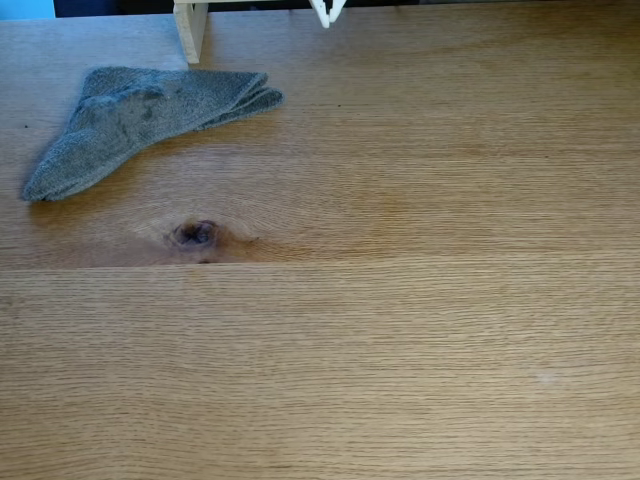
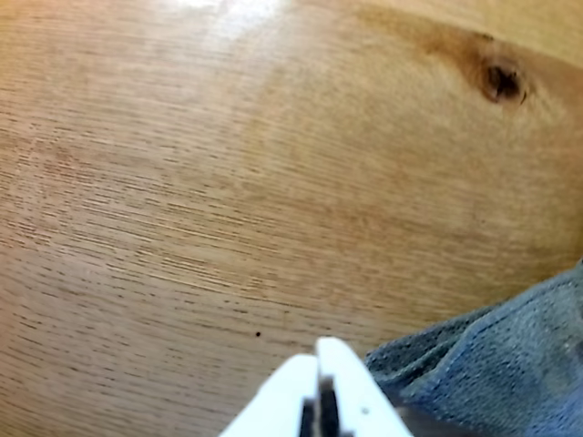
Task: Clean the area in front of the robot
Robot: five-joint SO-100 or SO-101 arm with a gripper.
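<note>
Tabletop (image 1: 400,330) spans the whole fixed view; 1 dark knot (image 1: 195,234) sits left of centre. Grey cloth (image 1: 130,120) lies folded at upper left, beside a wooden post (image 1: 190,30). Gripper (image 1: 327,20) shows at top centre, tips pressed together, holding nothing. In the wrist view the gripper (image 2: 319,350) sits bottom centre, cloth (image 2: 492,364) at lower right.

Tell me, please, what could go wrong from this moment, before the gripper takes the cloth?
1. The gripper looks shut and sits beside the grey cloth, not over it; descending like this may push the cloth away instead of grasping it.
2. The cloth is folded in layers, so the gripper may catch only one edge.
3. The wooden post stands close to the cloth.
</note>
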